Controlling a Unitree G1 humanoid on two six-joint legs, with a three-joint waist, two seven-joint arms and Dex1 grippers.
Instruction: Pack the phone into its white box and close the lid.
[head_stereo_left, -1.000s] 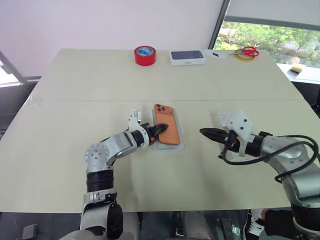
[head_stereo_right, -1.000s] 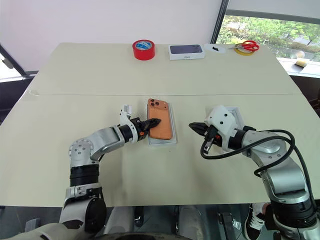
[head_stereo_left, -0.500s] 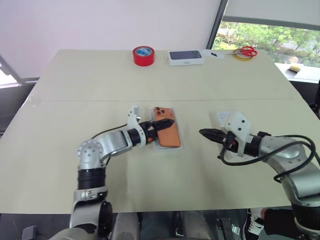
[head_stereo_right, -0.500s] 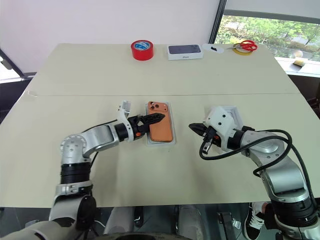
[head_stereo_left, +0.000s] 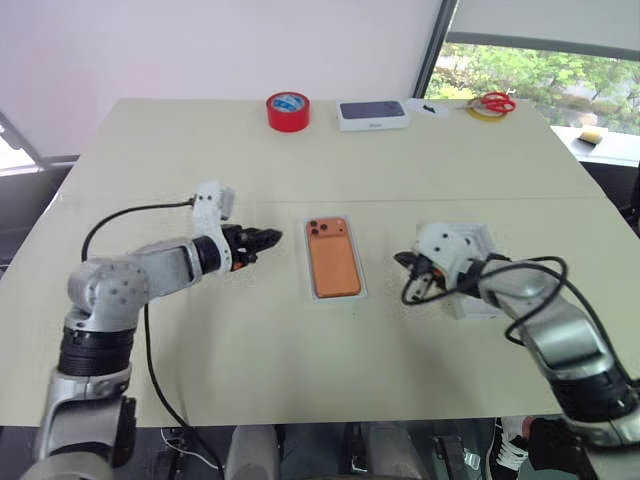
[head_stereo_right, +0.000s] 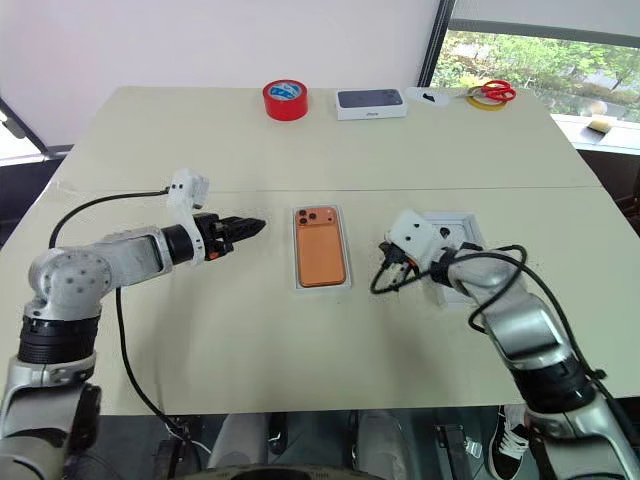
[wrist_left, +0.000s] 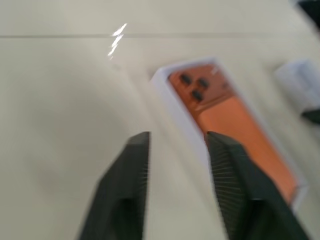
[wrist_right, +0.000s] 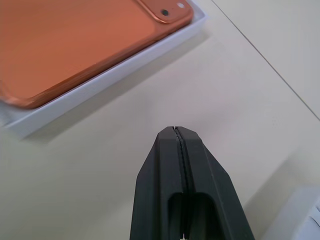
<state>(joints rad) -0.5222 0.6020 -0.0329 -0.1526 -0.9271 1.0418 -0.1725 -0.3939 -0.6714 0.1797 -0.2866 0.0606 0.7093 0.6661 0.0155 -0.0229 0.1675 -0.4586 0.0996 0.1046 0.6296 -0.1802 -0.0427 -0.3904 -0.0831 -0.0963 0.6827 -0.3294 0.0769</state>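
Inside white box (head_stereo_left: 312, 262), phone (head_stereo_left: 333, 260) lengthwise, lenses far.

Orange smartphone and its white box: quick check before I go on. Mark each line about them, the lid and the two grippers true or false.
1. The orange smartphone lies in the shallow white box, camera lenses up. True.
2. The all-white tray-shaped lid already covers the box. False: it lies on the table by the right arm, apart from the box.
3. The left gripper grips the phone. False: it holds nothing and hangs to the box's left, with a gap between its fingers.
4. The right gripper is shut and empty. True.
5. The red tape roll touches the box. False: it sits at the table's far edge.
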